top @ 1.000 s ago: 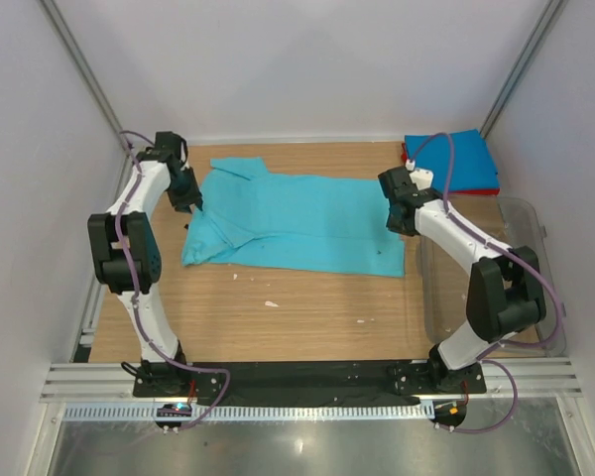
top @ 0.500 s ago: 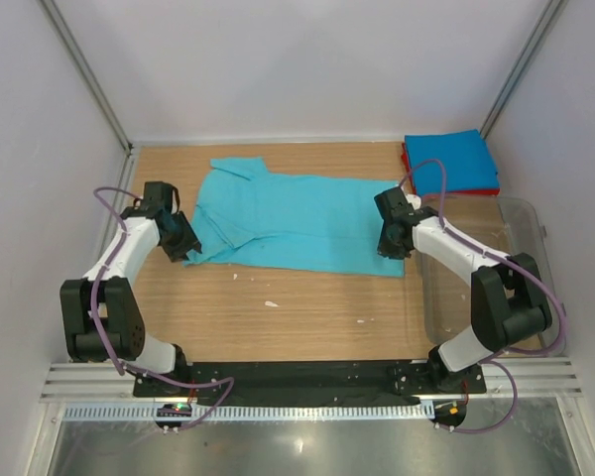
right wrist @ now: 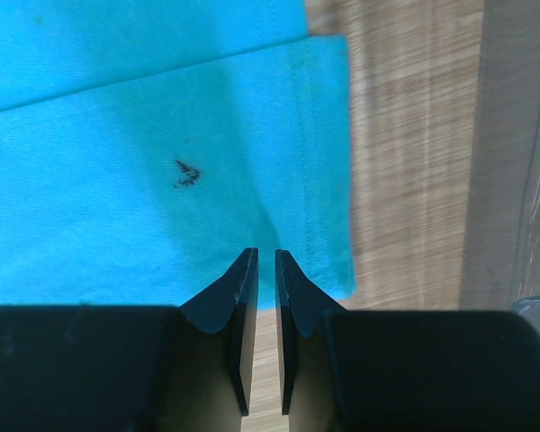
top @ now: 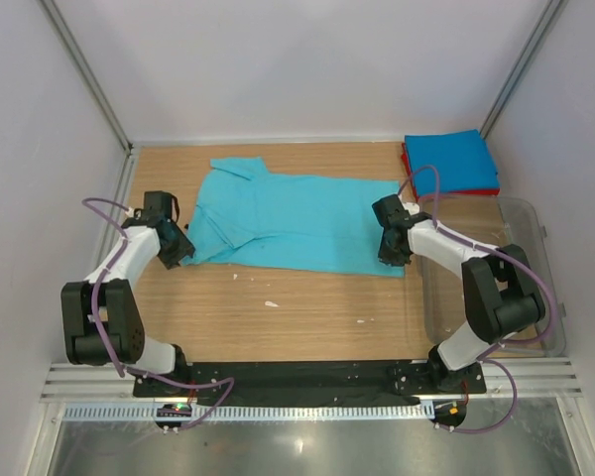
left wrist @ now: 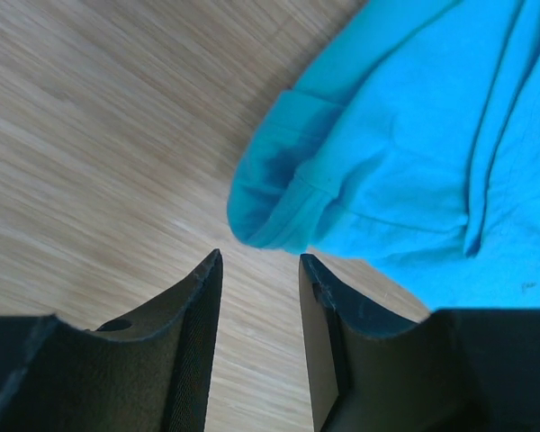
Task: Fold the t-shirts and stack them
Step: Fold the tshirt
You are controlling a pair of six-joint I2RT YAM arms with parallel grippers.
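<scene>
The teal t-shirt (top: 297,223) lies spread flat in the middle of the table. The blue folded shirt (top: 448,159) lies on the red folded shirt (top: 456,190) at the back right corner. My left gripper (top: 178,250) is open and empty, low over the wood just left of the teal shirt's near left sleeve (left wrist: 283,193); only bare wood shows between its fingertips (left wrist: 259,261). My right gripper (top: 391,252) hovers over the shirt's near right hem corner (right wrist: 328,252). Its jaws (right wrist: 265,256) stand only a narrow slit apart, with nothing between them.
A clear plastic tub (top: 535,260) stands along the right side, close to my right arm; its wall shows in the right wrist view (right wrist: 535,207). White walls enclose the table on three sides. Small white specks (top: 271,303) lie on the wood in front of the shirt.
Both arms have swung from about the middle of the shirt's left and right ends toward its near edge. The left gripper came down to the near left sleeve, the right one to the near right hem corner.
</scene>
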